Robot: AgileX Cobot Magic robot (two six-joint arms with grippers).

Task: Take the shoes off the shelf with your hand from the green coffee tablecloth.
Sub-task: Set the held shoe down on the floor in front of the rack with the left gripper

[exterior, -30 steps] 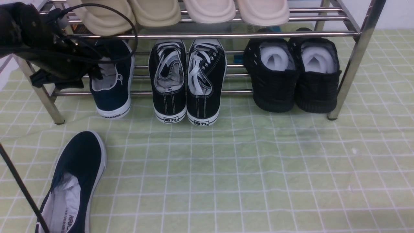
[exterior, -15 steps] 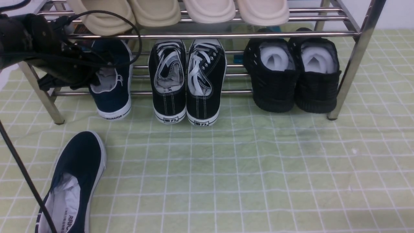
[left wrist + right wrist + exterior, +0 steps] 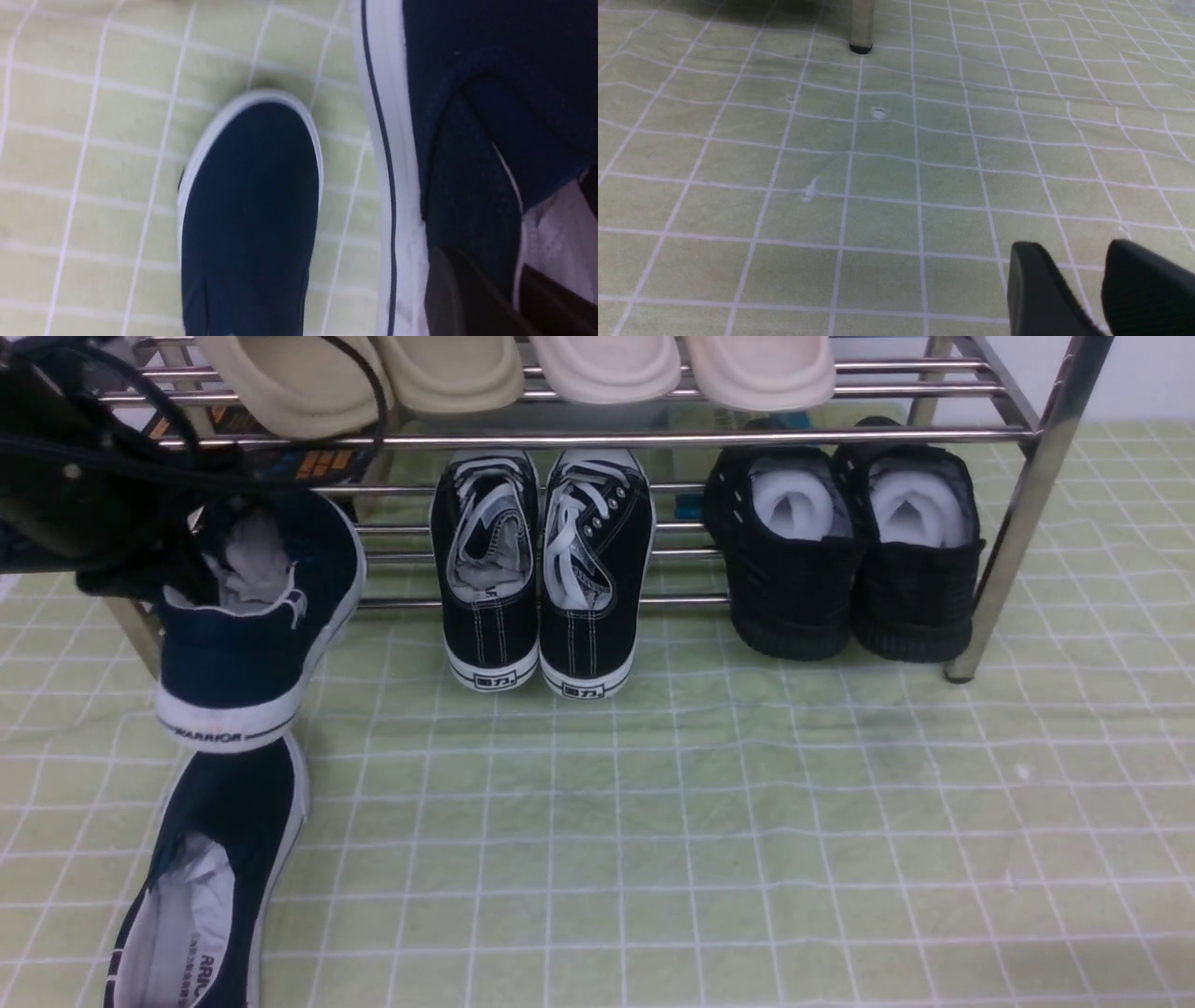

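Note:
My left gripper (image 3: 201,555) is shut on the side wall of a navy-blue slip-on shoe (image 3: 247,644) near its opening. It holds the shoe in the air in front of the chrome shelf (image 3: 653,437), heel with "WARRIOR" toward me. In the left wrist view one finger (image 3: 448,289) is outside the shoe (image 3: 490,93) and the other inside on the white paper. The second navy shoe (image 3: 233,821) lies on the green grid tablecloth (image 3: 747,821) just below it; it also shows in the left wrist view (image 3: 252,210). My right gripper (image 3: 1071,247) is open and empty above the cloth.
Black lace-up sneakers (image 3: 541,569) and black knit shoes (image 3: 840,551) stand on the shelf's lower tier. Beige slippers (image 3: 523,369) lie on the upper tier. The shelf's right leg (image 3: 1013,523) stands on the cloth; a leg foot (image 3: 860,46) shows in the right wrist view.
My left gripper has pulled the navy shoe out of the lower tier, toward me and to the left, and it now hangs above the toe of the shoe on the cloth.

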